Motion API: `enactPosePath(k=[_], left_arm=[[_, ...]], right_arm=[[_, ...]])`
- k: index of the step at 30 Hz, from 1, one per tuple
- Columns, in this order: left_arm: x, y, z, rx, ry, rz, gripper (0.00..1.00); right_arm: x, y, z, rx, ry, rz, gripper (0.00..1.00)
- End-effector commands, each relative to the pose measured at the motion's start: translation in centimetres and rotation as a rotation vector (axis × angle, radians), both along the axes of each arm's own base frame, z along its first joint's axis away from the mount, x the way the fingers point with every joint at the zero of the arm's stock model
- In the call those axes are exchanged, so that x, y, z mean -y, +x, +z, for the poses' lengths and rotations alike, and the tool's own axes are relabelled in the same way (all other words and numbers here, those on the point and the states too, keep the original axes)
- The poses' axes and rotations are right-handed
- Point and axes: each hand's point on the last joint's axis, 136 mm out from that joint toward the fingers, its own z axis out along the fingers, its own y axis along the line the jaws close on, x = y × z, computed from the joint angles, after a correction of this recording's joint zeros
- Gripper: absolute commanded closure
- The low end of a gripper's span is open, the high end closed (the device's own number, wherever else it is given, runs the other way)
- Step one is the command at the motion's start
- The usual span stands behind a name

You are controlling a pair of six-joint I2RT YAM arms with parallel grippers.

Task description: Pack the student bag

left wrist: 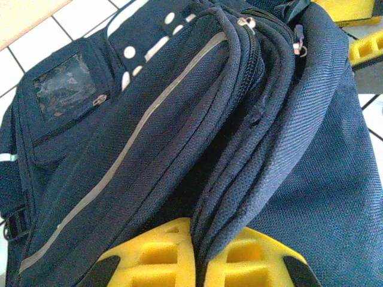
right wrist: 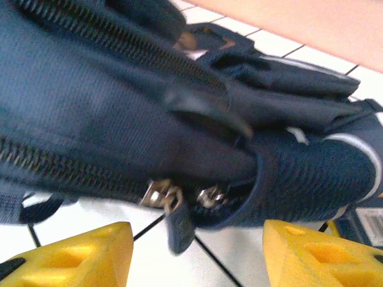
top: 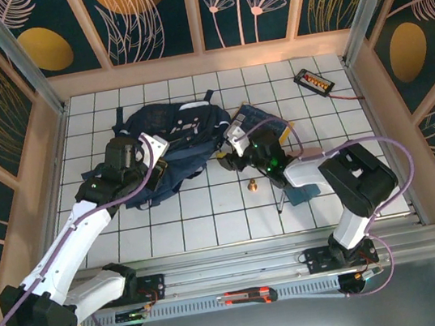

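Observation:
The student bag, dark navy with thin pale stripes, lies on the white tiled table left of centre. My left gripper holds its near side. In the left wrist view this gripper is shut on a ridge of the bag's fabric, pinched between the yellow fingers. My right gripper is at the bag's right end. In the right wrist view it stands open. Two metal zipper sliders and a navy pull tab hang between its fingertips, untouched.
A blue book lies right of the bag. A black device with a cable sits at the back right. A small brass piece and a blue object lie near the right arm. A red-and-black cutter rests on the front rail.

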Motion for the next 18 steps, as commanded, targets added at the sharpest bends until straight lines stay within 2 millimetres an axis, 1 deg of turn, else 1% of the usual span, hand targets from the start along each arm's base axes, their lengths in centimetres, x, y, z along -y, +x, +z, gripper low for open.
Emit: enactPosePath(k=[1,8,18], left_arm=[[0.3,1.0,3.9,0.098,-0.076,0.024,1.00],[0.0,1.2,3.9,0.107,-0.056,0.027,1.00],[-0.1,1.2,3.5,0.110,-0.024,0.014,1.00]], right_arm=[[-0.6,1.5,2.5,0.098,0.039,-0.021,0.42],[-1.3,1.6,1.6,0.061,0.045,0.007,0.47],[-1.1,0.6,0.2,0.002,0.053,0.001,0.58]])
